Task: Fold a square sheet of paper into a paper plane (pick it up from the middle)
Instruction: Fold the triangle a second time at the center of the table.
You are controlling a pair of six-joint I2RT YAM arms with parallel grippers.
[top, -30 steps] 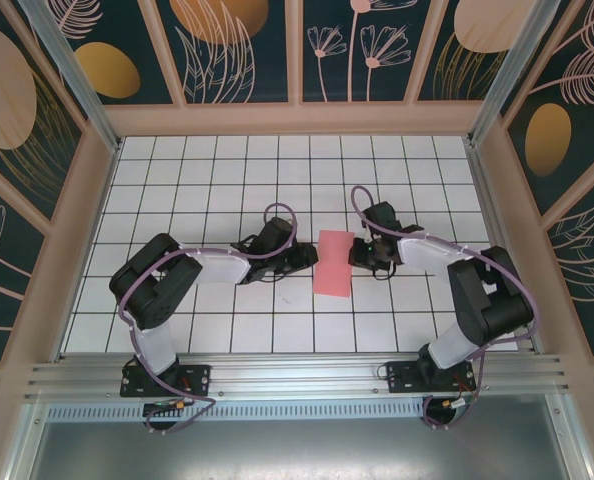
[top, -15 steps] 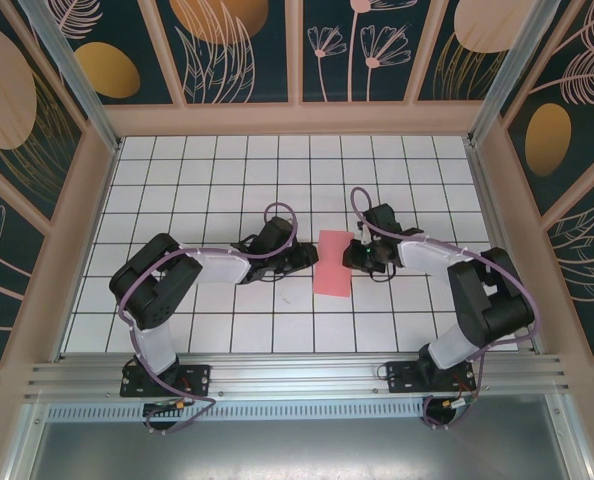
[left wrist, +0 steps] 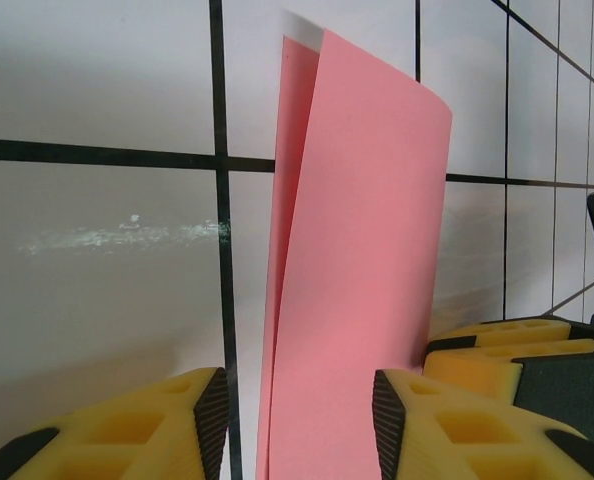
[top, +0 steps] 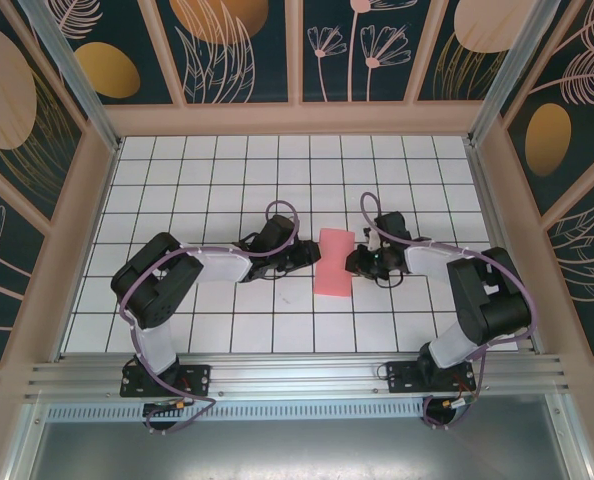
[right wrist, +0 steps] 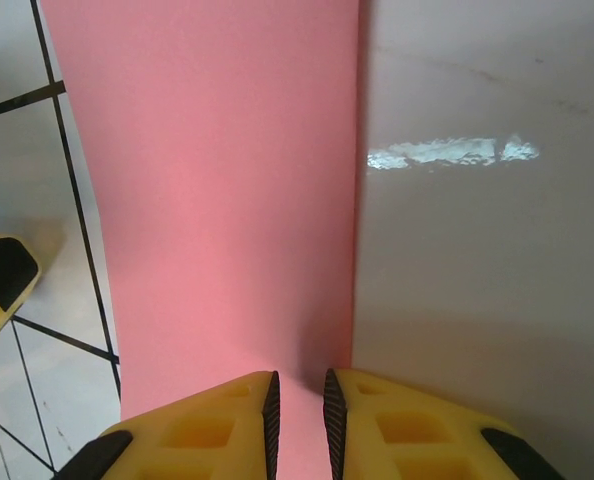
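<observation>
Nearest me, both arms reach in from the rail and meet mid-table. The left end effector (left wrist: 302, 385) has its fingers apart, with the paper's edge running into the gap between them. The right end effector (right wrist: 300, 385) has its fingers almost together over the opposite long edge, pink in the slit; I can't tell if it's pinching. Between them lies the square sheet of paper (top: 334, 262), doubled over into a narrow strip on the table (top: 227, 170), two layers showing at its far end. So I'd call this the centre-crease step. Next, I'd guess, one side pins while the other turns a corner in.
</observation>
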